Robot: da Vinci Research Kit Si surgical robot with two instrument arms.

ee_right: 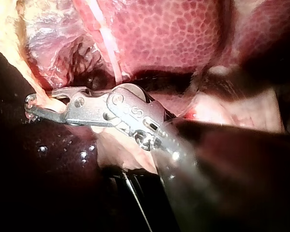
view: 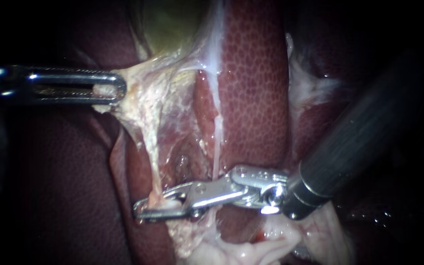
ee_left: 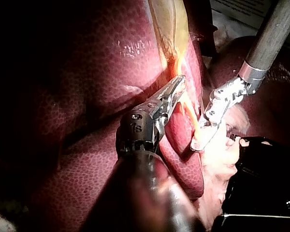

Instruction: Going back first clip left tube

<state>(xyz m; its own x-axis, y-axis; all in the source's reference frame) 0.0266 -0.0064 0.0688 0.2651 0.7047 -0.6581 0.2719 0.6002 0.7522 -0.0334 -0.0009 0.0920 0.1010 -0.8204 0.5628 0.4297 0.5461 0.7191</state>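
Pale, thin left tube (view: 149, 162) runs down between lobes of the dark red liver (view: 256, 73). Its near end lies inside the right instrument's (view: 139, 209) slightly parted silver pincer. The left instrument's (view: 119, 92) pincer clamps whitish membrane (view: 143, 98), drawing it leftward, probably to keep the tube taut.
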